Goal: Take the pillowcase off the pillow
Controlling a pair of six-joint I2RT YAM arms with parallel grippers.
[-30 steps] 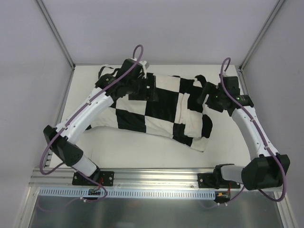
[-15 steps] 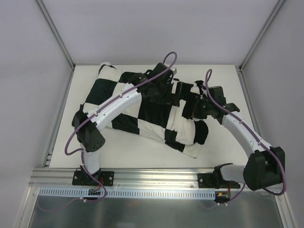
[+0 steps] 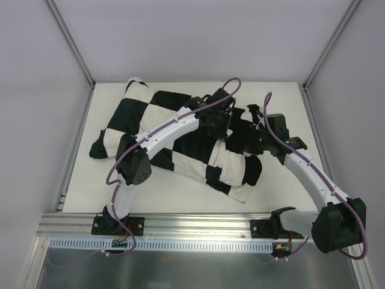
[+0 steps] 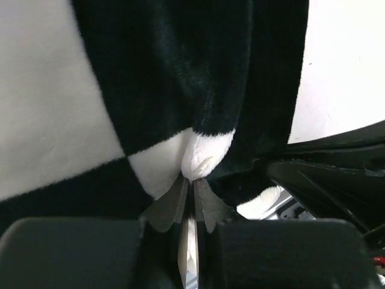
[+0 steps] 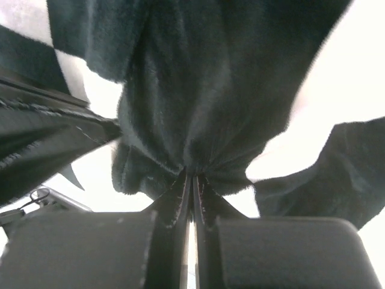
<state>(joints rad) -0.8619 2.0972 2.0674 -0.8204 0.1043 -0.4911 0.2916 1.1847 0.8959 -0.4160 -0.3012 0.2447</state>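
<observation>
The black-and-white checkered pillowcase [image 3: 129,114] lies bulging across the white table, from the back left to the front right. The pillow is hidden inside it. My left arm reaches across it to its right end, where my left gripper [image 3: 225,124] is shut on a pinch of white and black fabric [image 4: 204,153]. In the left wrist view the left gripper [image 4: 192,179] has its jaws pressed together on that fold. Close beside it, my right gripper [image 3: 249,141] is shut on a bunch of black fabric [image 5: 192,120]. The right gripper [image 5: 192,174] shows puckered cloth at its tips.
The white table [image 3: 156,195] ends at a metal rail [image 3: 192,226] along the near edge. Grey walls and slanted frame posts [image 3: 71,42] close in the back and sides. My two wrists crowd together over the pillowcase's right end.
My left arm swung right across the pillowcase to its right end. Both grippers went from open to shut on fabric. The pillowcase's left end shifted left and toward the back.
</observation>
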